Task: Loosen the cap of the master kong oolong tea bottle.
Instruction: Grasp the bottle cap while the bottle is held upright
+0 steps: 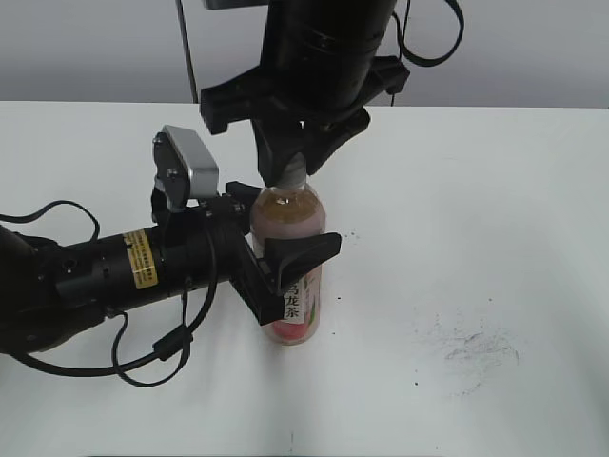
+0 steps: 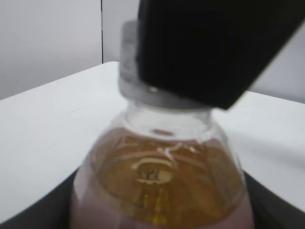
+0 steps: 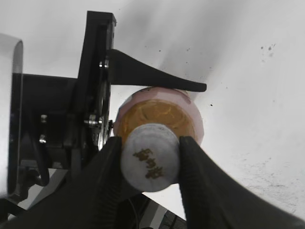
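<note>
The master kong oolong tea bottle (image 1: 297,307) stands upright on the white table, amber tea showing above its pink-and-white label. My left gripper (image 1: 295,217) comes in from the left and is shut on the bottle's body, one finger (image 1: 304,251) in front and one behind. In the left wrist view the bottle's shoulder (image 2: 162,181) fills the lower frame. My right gripper (image 1: 293,173) hangs from above, shut on the cap (image 1: 293,180). In the right wrist view the white-grey cap (image 3: 150,157) sits between two black fingers (image 3: 102,181) that touch its sides.
The left arm's body and its looping cables (image 1: 143,367) lie along the table's left side. Dark scuff marks (image 1: 466,347) spot the table (image 1: 495,190) at the right front. A grey wall stands behind the table's far edge.
</note>
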{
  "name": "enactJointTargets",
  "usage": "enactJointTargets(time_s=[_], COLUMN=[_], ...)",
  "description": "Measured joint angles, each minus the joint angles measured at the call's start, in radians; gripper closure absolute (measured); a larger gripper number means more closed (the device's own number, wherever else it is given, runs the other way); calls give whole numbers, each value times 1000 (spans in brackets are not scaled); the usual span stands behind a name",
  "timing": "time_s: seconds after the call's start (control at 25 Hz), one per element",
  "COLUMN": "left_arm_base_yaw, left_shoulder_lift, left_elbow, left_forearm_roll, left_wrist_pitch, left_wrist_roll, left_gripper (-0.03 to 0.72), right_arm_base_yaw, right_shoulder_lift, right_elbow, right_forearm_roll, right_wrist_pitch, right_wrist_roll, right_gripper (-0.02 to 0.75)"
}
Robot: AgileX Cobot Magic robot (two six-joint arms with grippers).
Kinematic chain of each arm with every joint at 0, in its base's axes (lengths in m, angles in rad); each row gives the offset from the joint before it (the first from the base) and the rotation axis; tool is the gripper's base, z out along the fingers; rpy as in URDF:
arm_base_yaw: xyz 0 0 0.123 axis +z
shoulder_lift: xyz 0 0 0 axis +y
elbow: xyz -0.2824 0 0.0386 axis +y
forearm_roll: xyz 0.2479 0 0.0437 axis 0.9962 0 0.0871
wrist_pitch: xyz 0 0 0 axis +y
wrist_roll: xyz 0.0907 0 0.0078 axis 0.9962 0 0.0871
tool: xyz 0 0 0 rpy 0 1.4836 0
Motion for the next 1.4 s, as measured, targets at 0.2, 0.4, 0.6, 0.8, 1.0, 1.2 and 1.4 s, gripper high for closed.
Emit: enactJointTargets(time_s=[0.2, 0.4, 0.6, 0.8, 1.0, 1.2, 1.4], left_arm_base_yaw=[0, 0, 0, 0, 0, 0, 0], left_shoulder_lift=[0, 0, 0, 0, 0, 0, 0], left_elbow=[0, 0, 0, 0, 0, 0, 0], left_forearm_roll=[-1, 0, 0, -1, -1, -1, 0], left_wrist_pitch=[0, 0, 0, 0, 0, 0, 0], left_wrist_roll=[0, 0, 0, 0, 0, 1, 2], left_gripper=[244, 244, 244, 244, 244, 244, 244], right_arm_base_yaw=[-3, -3, -3, -3, -4, -5, -5], right_shoulder_lift=[0, 0, 1, 1, 1, 1, 1], right_elbow=[0, 0, 0, 0, -2, -3, -3], right_forearm_roll=[5, 5, 5, 5, 5, 6, 11], right_wrist_pitch=[0, 0, 0, 0, 0, -4, -7], right_wrist_roll=[-115, -293, -562, -884, -1216, -1525, -1862], right_gripper=[460, 461, 461, 461, 461, 461, 461])
